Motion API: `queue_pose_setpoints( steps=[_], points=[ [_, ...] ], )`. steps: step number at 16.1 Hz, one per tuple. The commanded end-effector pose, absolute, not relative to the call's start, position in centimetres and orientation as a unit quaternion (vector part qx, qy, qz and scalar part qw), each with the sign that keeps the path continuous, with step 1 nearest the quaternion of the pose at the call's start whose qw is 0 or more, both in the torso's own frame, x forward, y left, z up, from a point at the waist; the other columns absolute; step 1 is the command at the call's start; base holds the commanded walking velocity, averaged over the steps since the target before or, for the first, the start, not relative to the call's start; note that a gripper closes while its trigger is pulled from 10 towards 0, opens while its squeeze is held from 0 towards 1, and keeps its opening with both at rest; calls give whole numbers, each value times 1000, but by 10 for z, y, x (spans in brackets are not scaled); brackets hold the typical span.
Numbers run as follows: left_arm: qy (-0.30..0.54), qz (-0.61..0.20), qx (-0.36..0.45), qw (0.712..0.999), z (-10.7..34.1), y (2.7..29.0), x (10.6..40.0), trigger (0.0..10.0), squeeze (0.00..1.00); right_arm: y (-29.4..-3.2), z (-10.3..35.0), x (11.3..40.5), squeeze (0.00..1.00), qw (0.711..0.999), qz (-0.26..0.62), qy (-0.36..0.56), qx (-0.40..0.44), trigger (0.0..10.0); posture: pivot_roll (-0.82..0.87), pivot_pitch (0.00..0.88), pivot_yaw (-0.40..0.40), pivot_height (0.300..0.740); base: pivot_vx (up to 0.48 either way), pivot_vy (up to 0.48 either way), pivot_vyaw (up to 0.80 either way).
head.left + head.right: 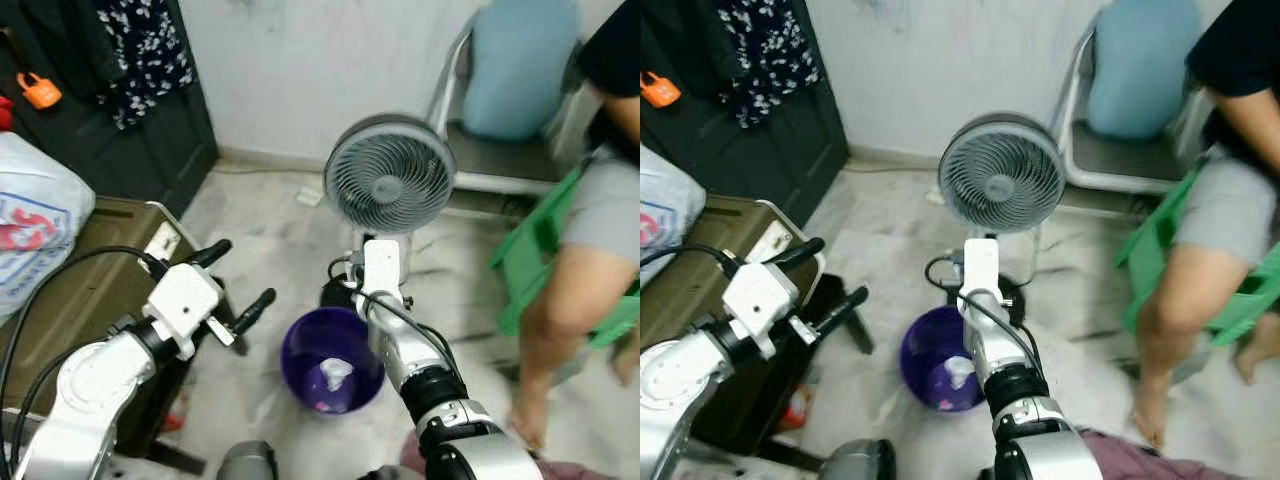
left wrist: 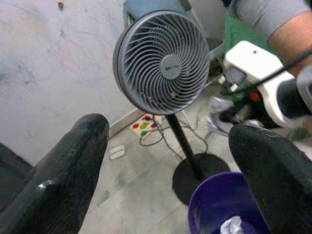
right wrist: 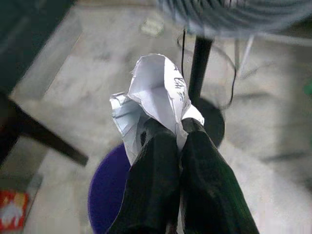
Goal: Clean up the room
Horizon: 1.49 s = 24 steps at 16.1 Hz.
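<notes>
Centre frame: right hand [image 3: 178, 127] is clenching a paper [image 3: 153, 97] above the bucket [image 1: 300, 365]; left hand [image 1: 243, 283], fingers spread, is hovering beside it.

My right gripper [image 3: 179, 127]: the fingertips are buried in the crumpled paper [image 3: 156, 95] they pinch, so the contact pts are hidden. In the head views the wrist housing covers these jaws.

Purple bin [image 1: 330, 362]: right-hand rim partly hidden behind my right forearm; cut off by the frame edge in both wrist views. Contents are too small to ID.

Fan [image 1: 390, 175]: pole and base are mostly hidden behind my right wrist; the head is blurred and cropped in the right wrist view.

Person [image 1: 580, 230]: cropped at the frame edge, motion-blurred.

Red item [image 3: 12, 212] on the floor: blurred, cannot ID.
</notes>
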<state>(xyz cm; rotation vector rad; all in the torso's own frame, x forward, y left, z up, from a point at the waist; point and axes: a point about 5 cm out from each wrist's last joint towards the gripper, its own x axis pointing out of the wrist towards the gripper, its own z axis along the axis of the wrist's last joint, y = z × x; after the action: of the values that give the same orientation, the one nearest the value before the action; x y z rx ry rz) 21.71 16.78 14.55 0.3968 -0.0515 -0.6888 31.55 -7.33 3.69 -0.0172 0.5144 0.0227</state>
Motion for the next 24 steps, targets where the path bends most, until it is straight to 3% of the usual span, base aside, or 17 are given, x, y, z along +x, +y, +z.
queue_pose_setpoints(
  steps=[1, 8, 17, 18, 24],
  points=[
    [-19, -332, 196, 922, 148, 167, 212, 10000, 0, -60, 39, 316, 0, 968, 16, 251, -10, 10000, 105, 130, 77, 740, 0, 0, 0],
    [12, -350, 206, 914, 157, 173, 197, 10000, 0, -79, 22, 313, 0, 958, -44, 278, -64, 10000, 160, 216, 145, 740, 0, 0, 0],
    [28, -350, 209, 913, 157, 174, 195, 10000, 0, -56, 38, 324, 0, 969, -19, 243, -30, 10000, 173, 225, 147, 740, 0, 0, 0],
    [28, -349, 210, 913, 158, 175, 196, 10000, 0, -58, 37, 323, 1000, 971, -24, 239, -22, 10000, 177, 225, 152, 740, 0, 0, 0],
    [29, -349, 213, 912, 159, 176, 196, 10000, 0, -59, 43, 328, 1000, 975, -29, 221, -15, 10000, 180, 224, 162, 740, 0, 0, 0]
  ],
)
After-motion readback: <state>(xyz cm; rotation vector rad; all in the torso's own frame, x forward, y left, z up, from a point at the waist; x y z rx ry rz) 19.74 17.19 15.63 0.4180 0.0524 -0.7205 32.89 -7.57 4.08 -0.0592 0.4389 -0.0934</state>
